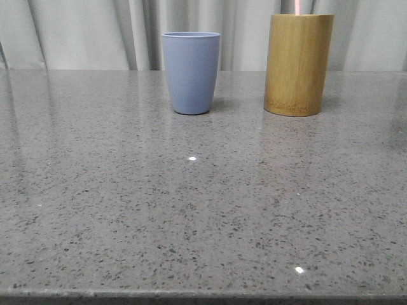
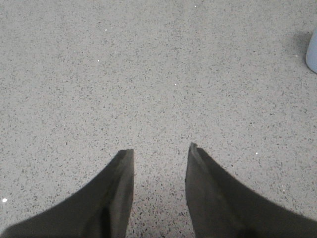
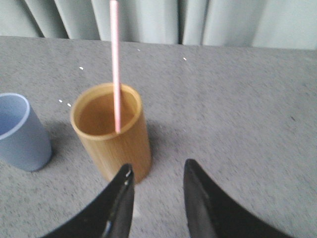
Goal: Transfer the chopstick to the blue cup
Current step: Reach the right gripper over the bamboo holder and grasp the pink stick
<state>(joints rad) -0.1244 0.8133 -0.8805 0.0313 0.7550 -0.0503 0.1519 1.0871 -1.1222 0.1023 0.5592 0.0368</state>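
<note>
The blue cup (image 1: 191,72) stands upright at the back of the table, left of a taller bamboo cylinder (image 1: 298,63). A pale pink chopstick (image 1: 298,6) sticks up out of the cylinder; only its tip shows in the front view. In the right wrist view the chopstick (image 3: 115,64) leans in the cylinder (image 3: 113,131), with the blue cup (image 3: 20,133) beside it. My right gripper (image 3: 157,167) is open and empty, a short way from the cylinder. My left gripper (image 2: 161,148) is open and empty over bare table, with the cup's edge (image 2: 312,52) far off.
The speckled grey stone table (image 1: 191,210) runs to its front edge at the bottom of the front view. Pale curtains (image 1: 95,32) hang behind the table. Neither arm shows in the front view.
</note>
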